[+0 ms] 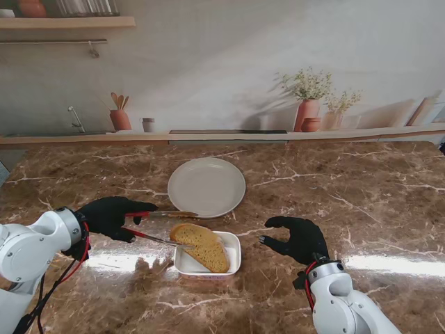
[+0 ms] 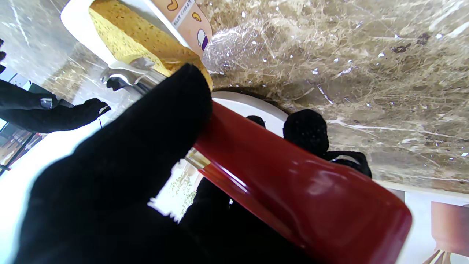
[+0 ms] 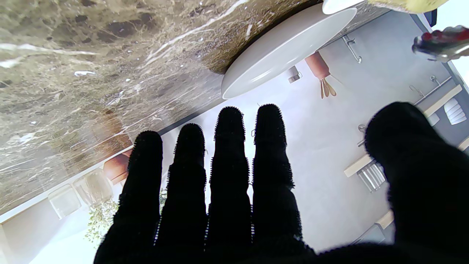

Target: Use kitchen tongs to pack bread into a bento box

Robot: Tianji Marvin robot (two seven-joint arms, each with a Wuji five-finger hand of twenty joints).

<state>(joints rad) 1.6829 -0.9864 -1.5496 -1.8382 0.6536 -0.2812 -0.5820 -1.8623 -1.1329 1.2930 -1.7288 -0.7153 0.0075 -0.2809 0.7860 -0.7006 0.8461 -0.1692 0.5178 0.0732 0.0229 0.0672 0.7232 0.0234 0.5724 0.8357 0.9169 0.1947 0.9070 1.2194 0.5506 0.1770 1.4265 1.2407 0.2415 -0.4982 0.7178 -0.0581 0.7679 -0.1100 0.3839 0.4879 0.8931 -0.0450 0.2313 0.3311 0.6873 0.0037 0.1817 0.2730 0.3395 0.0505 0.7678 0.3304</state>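
Note:
A slice of golden bread [image 1: 201, 246] lies in the small white bento box [image 1: 233, 254] near the middle of the table. My left hand [image 1: 108, 217] is shut on the red-handled metal tongs [image 1: 149, 226], whose arms are spread apart. One metal tip reaches the bread's left edge and the other tip points over the plate's rim. The left wrist view shows the red handle [image 2: 293, 179] under my thumb and the bread [image 2: 139, 36] just past the metal tip. My right hand [image 1: 297, 238] hovers to the right of the box, fingers spread and holding nothing.
An empty round white plate [image 1: 206, 186] sits just beyond the box. The marble counter ends at a back ledge with terracotta pots [image 1: 308, 113], plants and a utensil holder [image 1: 120, 118].

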